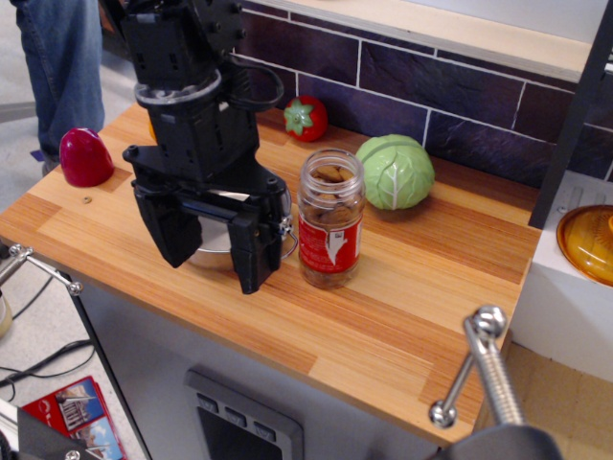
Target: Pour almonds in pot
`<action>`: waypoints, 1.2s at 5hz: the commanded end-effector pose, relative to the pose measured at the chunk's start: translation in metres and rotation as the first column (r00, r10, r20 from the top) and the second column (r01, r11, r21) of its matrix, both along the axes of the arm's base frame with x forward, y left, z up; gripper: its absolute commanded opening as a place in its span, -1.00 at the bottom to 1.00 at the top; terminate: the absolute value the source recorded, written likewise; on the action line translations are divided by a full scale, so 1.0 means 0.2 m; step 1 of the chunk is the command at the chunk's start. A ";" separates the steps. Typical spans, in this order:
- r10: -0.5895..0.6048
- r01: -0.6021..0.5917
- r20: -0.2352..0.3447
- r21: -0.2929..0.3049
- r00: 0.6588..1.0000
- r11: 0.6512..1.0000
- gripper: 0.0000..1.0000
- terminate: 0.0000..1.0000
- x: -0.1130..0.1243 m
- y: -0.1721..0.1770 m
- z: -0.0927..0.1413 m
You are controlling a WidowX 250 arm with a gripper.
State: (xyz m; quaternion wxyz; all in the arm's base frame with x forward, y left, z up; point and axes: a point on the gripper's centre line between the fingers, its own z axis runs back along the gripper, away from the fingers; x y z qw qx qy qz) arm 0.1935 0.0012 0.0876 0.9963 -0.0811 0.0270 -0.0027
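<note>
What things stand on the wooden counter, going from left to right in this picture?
Dark red egg-shaped thing → orange one behind the gripper → gripper, open, in front of the pot → jar of almonds → green cabbage. The strawberry behind is left out, because it overlaps in order with the jar.

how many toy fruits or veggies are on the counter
4: a strawberry by the back wall, a cabbage right of it behind the jar, a red one at the left edge, an orange one behind the gripper. The gripper may hide more.

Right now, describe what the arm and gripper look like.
The gripper is matte black with two thick, blocky fingers tapering toward their tips. Above it sits a boxy black wrist with a pale grey ring around it, and a black cable loops out at the side.
</note>
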 end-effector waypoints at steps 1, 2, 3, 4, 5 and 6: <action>0.000 0.000 0.000 0.000 1.000 1.000 1.00 -1.00 0.00 0.00 0.00; -0.042 0.041 0.014 0.025 0.999 0.999 1.00 -1.00 0.06 -0.07 0.11; -0.131 0.128 0.029 0.071 0.991 0.989 1.00 -1.00 0.11 -0.15 0.20; -0.307 0.309 -0.032 0.135 0.951 0.941 1.00 -1.00 0.18 -0.23 0.24; -0.510 0.564 -0.241 0.316 0.826 0.763 1.00 -1.00 0.29 -0.35 0.22; -0.637 0.767 -0.427 0.376 0.642 0.520 1.00 -1.00 0.35 -0.44 0.14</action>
